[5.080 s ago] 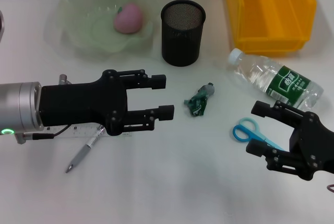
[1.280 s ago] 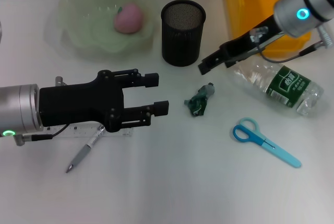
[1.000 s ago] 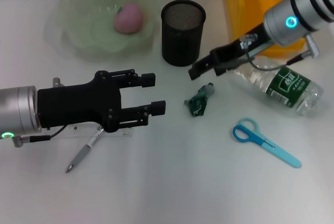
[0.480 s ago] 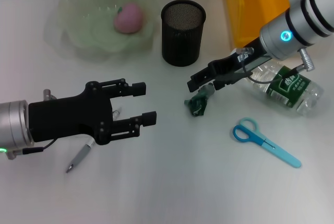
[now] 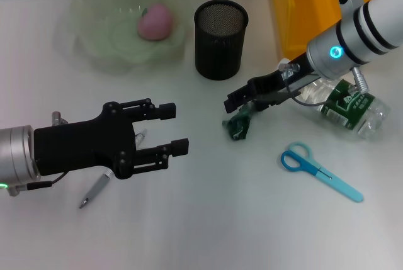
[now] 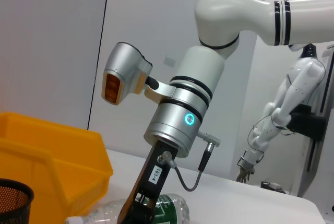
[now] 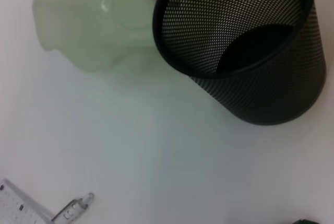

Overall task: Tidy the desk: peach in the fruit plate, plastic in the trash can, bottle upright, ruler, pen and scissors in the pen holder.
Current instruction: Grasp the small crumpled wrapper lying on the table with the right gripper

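The right end effector (image 5: 234, 103) has dropped lower since a moment ago, its tips now just above the plastic (image 5: 240, 122), beside the pen holder (image 5: 220, 39); how far it gapes I cannot tell. The left end effector (image 5: 174, 129), fingers spread and empty, still hovers over the pen (image 5: 94, 191).

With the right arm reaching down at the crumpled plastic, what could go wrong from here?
1. The right gripper comes in low and slanted at the plastic scrap; its fingers may push the scrap away rather than pinch it.
2. The right arm passes right beside the lying bottle and may roll it.
3. The pen holder stands close by; lifting could clip it.
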